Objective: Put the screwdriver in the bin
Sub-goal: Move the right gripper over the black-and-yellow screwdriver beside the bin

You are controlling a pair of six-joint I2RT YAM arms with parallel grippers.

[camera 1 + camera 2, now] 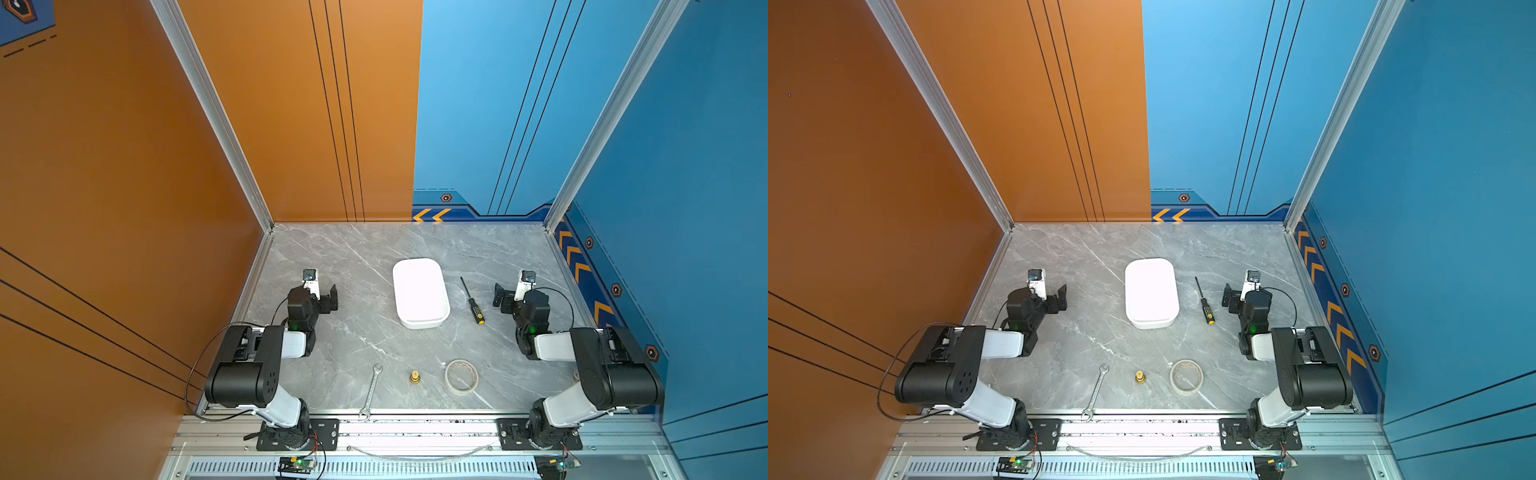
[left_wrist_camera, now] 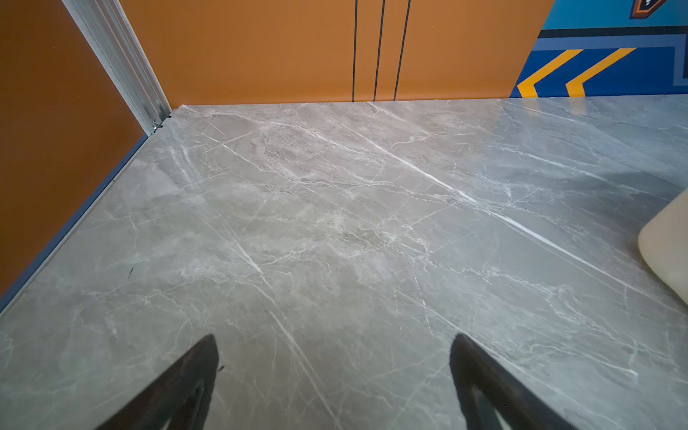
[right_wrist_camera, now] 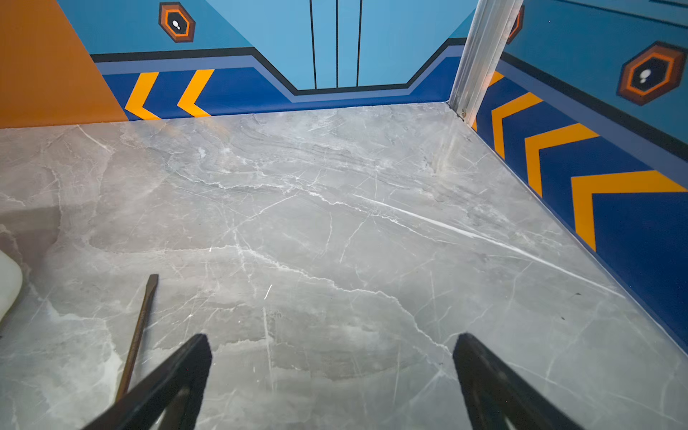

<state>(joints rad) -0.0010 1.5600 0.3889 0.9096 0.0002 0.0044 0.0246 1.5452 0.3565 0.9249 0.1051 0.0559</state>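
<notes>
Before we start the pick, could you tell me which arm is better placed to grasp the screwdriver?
Probably the right: the screwdriver lies between the bin and the open right gripper; the left gripper sits beyond the bin.

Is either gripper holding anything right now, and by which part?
Nothing is held. The left gripper and the right gripper are both open and empty; the screwdriver lies untouched on the table beside the bin.
</notes>
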